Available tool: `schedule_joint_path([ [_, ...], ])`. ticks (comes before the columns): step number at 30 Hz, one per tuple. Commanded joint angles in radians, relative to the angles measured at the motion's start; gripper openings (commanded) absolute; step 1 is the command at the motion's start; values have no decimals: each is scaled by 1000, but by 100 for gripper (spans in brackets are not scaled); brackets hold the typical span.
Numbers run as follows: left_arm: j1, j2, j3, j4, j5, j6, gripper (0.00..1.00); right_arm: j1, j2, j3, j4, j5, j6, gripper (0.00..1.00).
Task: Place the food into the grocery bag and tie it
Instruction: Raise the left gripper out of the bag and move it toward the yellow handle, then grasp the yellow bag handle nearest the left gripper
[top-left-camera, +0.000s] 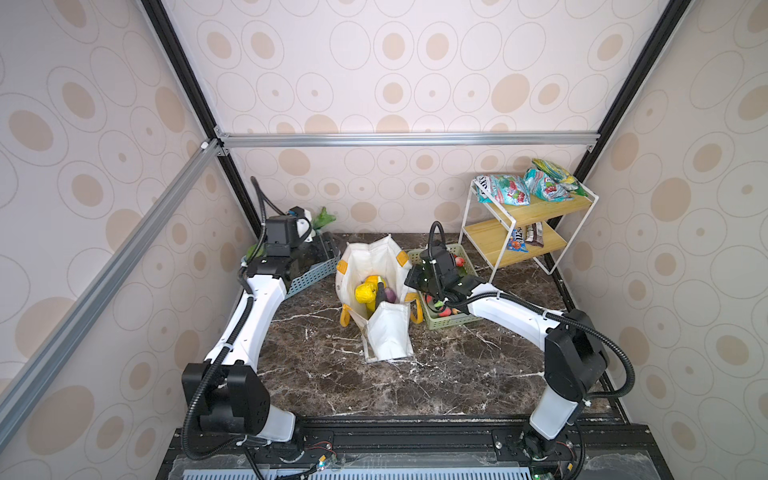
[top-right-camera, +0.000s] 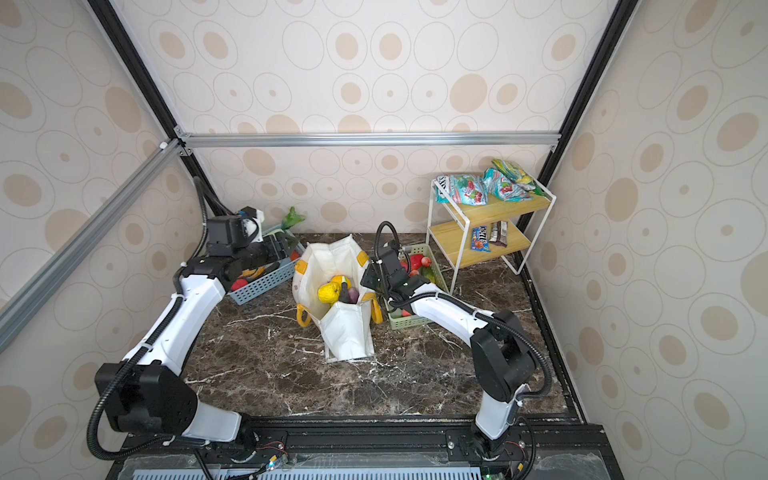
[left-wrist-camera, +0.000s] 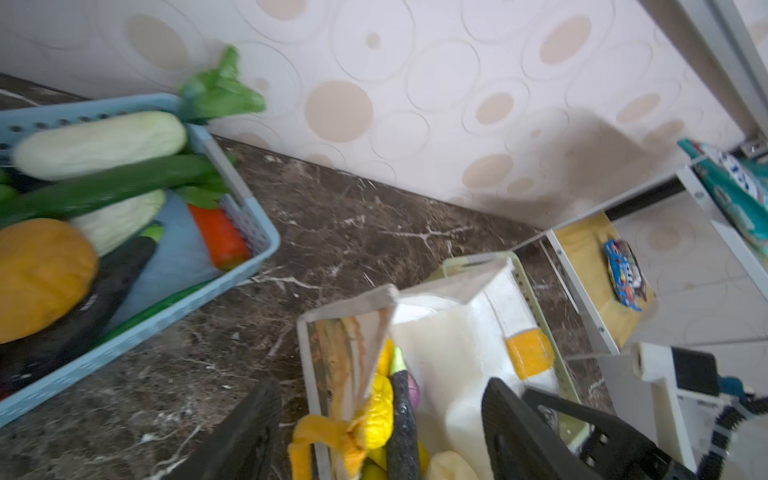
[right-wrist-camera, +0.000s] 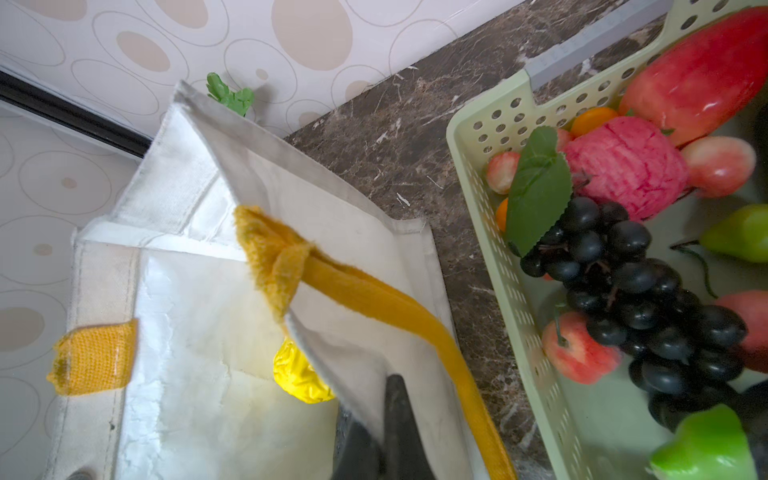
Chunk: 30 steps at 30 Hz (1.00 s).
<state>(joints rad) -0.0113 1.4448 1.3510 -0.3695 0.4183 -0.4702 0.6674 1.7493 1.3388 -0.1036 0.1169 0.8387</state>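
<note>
Hazard: grocery bag (top-left-camera: 388, 336), mid-table with food (top-left-camera: 365, 293) inside, may slump shut if its thin rim slips from the pinch, blocking further loading. Left gripper (left-wrist-camera: 382, 386), over blue basket (top-left-camera: 309, 276), stands wide apart and empty. Right gripper (right-wrist-camera: 380, 419), beside green basket (top-left-camera: 453, 322), is closed on the bag's rim.

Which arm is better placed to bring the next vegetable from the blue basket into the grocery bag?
Most likely left. The left gripper is open and empty, close to the blue basket. The right gripper is shut on the rim of the grocery bag, apparently holding it open, so it is not free.
</note>
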Motion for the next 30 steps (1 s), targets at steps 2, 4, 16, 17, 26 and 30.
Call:
schedule_joint_path([
  [2, 80, -27, -134, 38, 46, -47, 74, 11, 13, 11, 27, 18, 20, 0],
  [4, 104, -39, -215, 76, 47, -67, 73, 12, 13, 17, 27, 14, 11, 0],
  [16, 58, -18, -550, 361, 135, -185, 58, 26, 17, 42, 6, 4, -10, 0],
  [17, 37, -9, -567, 387, 131, -199, 57, 29, 17, 43, 4, 6, -13, 0],
  [26, -90, 117, -603, 524, 57, -284, 52, 48, 7, 37, 1, 12, -14, 0],
  [30, -91, 174, -627, 609, 58, -329, 48, 51, 4, 31, -1, 14, -8, 0],
])
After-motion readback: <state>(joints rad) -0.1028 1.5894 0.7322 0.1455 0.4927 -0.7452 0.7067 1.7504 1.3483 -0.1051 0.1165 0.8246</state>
